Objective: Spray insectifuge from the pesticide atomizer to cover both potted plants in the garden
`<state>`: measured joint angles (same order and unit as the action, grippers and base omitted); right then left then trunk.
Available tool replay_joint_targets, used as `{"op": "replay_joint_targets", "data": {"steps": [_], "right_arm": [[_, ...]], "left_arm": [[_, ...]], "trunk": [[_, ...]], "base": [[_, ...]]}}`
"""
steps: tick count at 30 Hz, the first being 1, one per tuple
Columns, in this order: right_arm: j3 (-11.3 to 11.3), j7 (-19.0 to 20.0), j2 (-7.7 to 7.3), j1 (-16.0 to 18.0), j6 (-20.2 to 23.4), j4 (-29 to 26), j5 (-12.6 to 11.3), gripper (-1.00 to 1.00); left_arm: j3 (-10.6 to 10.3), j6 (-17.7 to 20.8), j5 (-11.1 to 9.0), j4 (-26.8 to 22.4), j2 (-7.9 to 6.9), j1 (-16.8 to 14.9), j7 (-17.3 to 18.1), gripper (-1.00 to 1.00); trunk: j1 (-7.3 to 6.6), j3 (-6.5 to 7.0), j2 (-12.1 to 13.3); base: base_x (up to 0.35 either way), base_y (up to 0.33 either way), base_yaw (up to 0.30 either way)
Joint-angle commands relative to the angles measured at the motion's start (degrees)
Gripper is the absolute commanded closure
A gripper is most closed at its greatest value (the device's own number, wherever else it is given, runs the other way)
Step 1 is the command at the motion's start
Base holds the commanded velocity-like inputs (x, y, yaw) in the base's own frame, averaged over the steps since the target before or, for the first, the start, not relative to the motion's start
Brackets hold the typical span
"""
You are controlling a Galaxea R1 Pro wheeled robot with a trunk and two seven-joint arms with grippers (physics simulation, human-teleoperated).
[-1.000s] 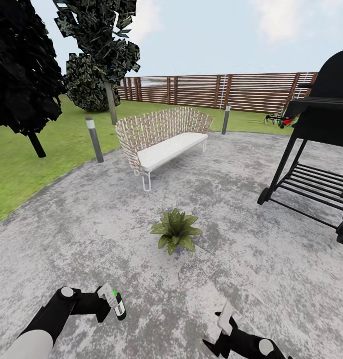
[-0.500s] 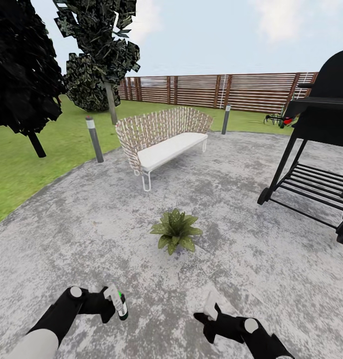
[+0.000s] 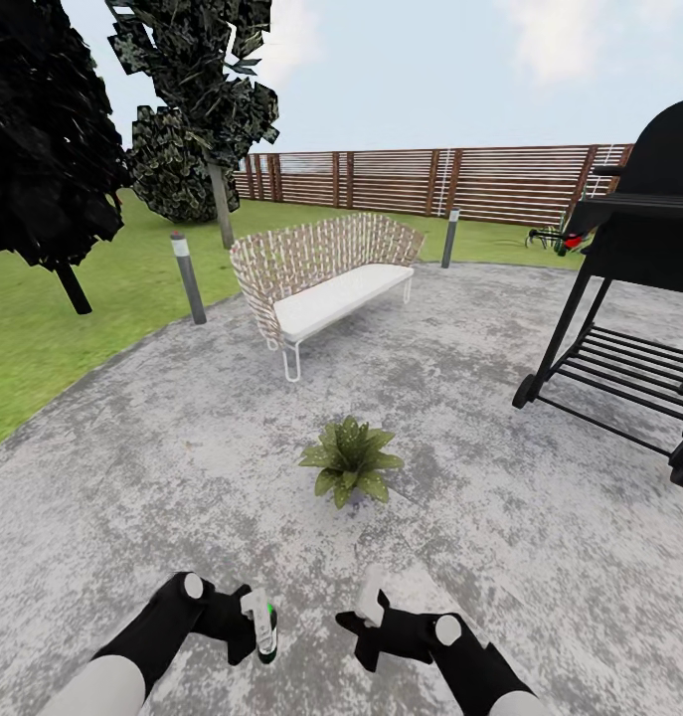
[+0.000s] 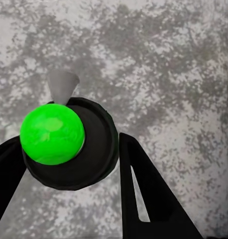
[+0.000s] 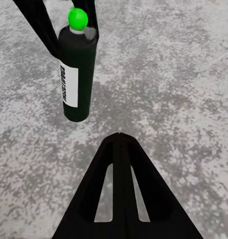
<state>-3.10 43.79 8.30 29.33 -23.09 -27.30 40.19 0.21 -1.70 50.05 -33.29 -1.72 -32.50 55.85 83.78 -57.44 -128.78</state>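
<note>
On round grey stone patio (image 3: 162,447), ahead of both arms: one low green white-speckled potted plant (image 3: 351,459), unsprayed by the look of it; second plant still to find. Nearer, black left gripper (image 3: 250,628) clenched around slim dark green pesticide atomizer (image 3: 266,631), held upright off the ground. Pickup done, spraying pending. Black right gripper (image 5: 120,137) beside bottle, fingertips together, grasping nothing.
</note>
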Motion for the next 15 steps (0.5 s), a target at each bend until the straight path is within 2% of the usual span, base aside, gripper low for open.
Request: {"op": "replay_joint_targets", "data": {"steps": [1,7,13,15], "right_arm": [[-0.3,0.2,0.14,0.0,-0.2,-0.1,0.4,1.00],[-0.3,0.2,0.37,0.0,-0.2,-0.2,0.4,1.00],[-0.3,0.2,1.53,0.1,-0.2,-0.2,0.4,1.00],[-0.3,0.2,1.69,0.1,-0.2,-0.2,0.4,1.00]], "left_arm": [[-0.7,-0.1,0.3,-0.1,0.04,0.0,0.2,1.00],[-2.2,0.1,0.4,-0.1,1.18,-0.1,0.1,1.00],[-4.5,1.0,0.5,-0.7,1.68,-0.2,0.0,1.00],[-6.2,1.8,0.5,-0.8,2.00,-0.3,0.0,1.00]], "trunk": [[-0.01,-0.05,0.0],[-0.01,-0.05,0.0],[-0.01,-0.05,0.0],[-0.01,-0.05,0.0]], "base": [[0.000,0.000,0.000],[0.000,0.000,0.000],[0.000,0.000,0.000],[0.000,0.000,0.000]]}}
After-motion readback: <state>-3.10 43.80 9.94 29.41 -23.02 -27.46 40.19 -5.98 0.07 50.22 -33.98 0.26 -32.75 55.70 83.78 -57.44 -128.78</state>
